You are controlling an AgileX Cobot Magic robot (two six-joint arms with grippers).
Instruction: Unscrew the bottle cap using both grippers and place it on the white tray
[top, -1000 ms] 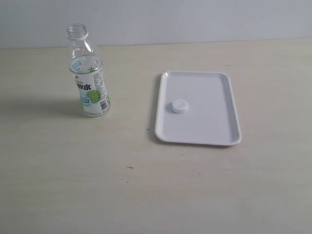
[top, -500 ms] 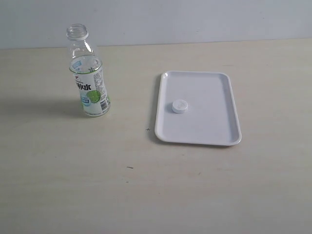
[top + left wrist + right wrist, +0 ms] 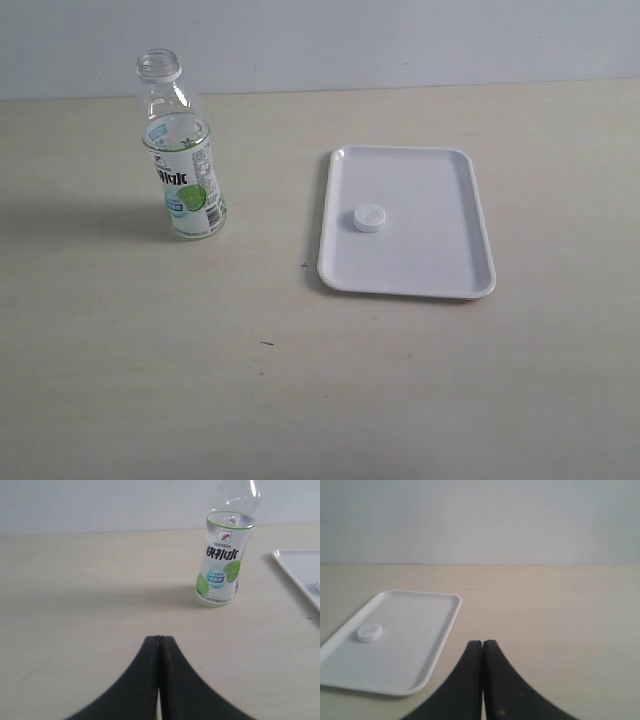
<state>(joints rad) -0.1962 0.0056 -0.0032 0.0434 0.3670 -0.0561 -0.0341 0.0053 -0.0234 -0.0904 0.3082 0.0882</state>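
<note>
- Left tool (image 3: 159,639) and right tool (image 3: 482,642) each show fingers pressed together, gripping nothing.
- Your bottle cap (image 3: 369,217) lies flat on the white tray (image 3: 440,270), toward the edge nearer the bottle; the task looks complete.
- It is probably light, stiff and ribbed: pinch it across the ribbed side if you must move it.
- Uncapped, the bottle (image 3: 185,170) stands upright on the surface (image 3: 300,380), well apart from the tray, and likely tips easily.

Clear glossy plastic bottle (image 3: 183,160); smooth white plastic tray (image 3: 440,250); matt pale table (image 3: 300,380).
</note>
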